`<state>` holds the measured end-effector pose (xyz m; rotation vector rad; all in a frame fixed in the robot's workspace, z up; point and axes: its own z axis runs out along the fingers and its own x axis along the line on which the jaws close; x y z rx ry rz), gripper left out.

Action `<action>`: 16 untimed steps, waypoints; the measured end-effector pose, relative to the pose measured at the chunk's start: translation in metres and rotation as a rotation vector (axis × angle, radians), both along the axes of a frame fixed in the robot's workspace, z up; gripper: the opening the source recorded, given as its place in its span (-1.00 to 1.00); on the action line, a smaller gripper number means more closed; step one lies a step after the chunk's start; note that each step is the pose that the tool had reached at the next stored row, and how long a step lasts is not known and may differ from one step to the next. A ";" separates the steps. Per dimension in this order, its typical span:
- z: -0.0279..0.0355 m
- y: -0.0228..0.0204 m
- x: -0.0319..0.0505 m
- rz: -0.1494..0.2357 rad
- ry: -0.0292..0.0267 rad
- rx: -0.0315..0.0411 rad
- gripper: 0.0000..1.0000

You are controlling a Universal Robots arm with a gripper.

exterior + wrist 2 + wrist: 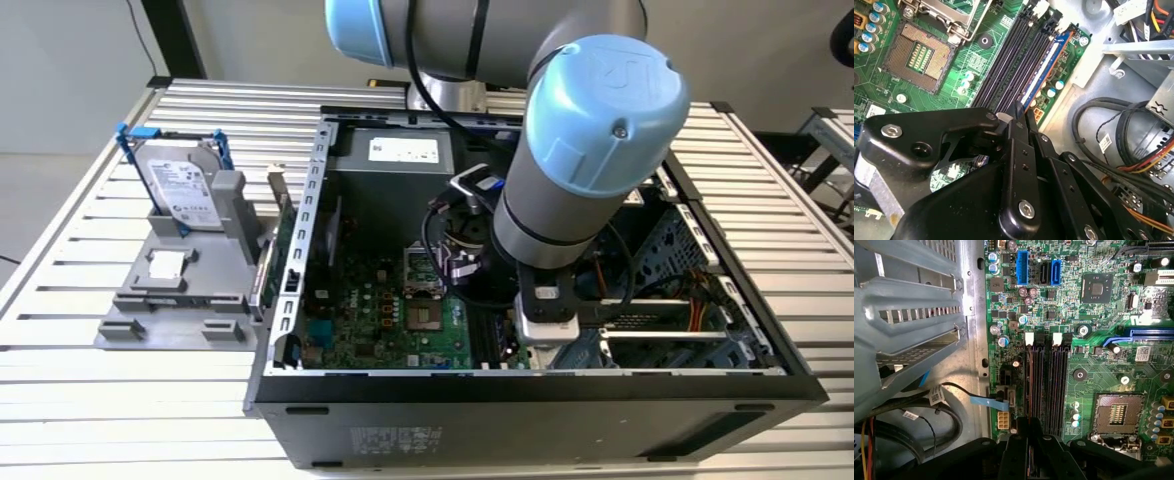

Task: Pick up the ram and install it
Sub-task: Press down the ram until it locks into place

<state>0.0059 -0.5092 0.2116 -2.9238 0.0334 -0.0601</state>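
**A:** What is seen in the exterior view?

**B:** An open computer case (534,400) (545,350) is seen in the middle. The arm is reached down into it, and the gripper is seen low over the green board (387,310). A hard drive (180,185) is stood at the exterior view's left.

**A:** And in the second wrist view?

**B:** The ram (1046,67) is seen lying along the slot nearest the metal case wall, beside the empty black slots (1014,55). The gripper (1021,111) is seen at its near end, with the fingers squeezed together on it.

**A:** And in the first wrist view?

**B:** The ram (1029,385) is seen edge-on in that same outer slot. The gripper (1029,422) is clamped on its end. The square chip socket (1116,412) is seen past the other slots (1054,385).
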 end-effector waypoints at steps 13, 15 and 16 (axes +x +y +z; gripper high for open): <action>-0.0044 0.0000 0.0016 0.000 0.0045 0.0001 -1.00; -0.0044 0.0000 0.0016 0.000 0.0045 0.0001 -1.00; -0.0044 0.0000 0.0016 0.000 0.0045 0.0002 -1.00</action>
